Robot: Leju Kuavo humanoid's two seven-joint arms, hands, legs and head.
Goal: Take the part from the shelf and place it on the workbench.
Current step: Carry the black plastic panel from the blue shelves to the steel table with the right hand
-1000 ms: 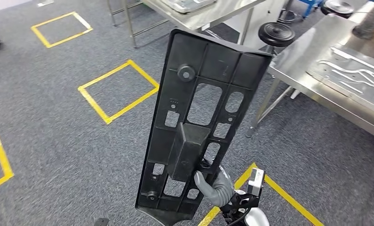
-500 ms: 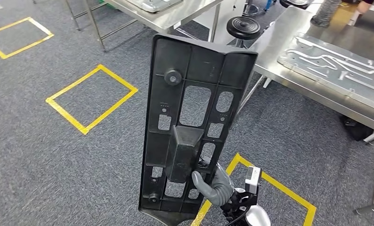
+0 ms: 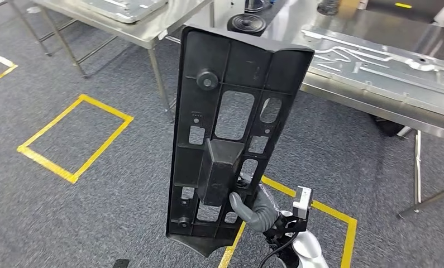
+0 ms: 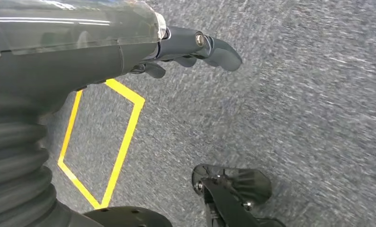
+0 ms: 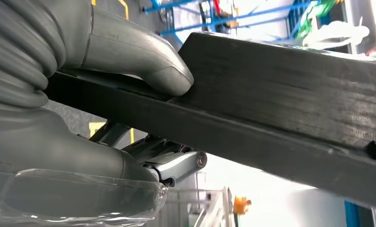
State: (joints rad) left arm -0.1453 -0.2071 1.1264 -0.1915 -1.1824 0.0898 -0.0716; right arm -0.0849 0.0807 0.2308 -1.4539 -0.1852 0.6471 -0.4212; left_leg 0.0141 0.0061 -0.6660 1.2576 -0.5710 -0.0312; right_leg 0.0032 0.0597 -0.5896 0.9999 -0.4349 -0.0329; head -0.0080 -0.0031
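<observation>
fingers (image 3: 239, 202) gripping upright black part (image 3: 230, 89), ribbed, cut-outs, raised block

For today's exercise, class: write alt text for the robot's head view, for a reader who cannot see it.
The right robot hand holds a long black plastic panel with cut-out holes upright over grey carpet marked with yellow tape squares. Behind the panel stand steel workbenches, one carrying a flat metal plate.
</observation>
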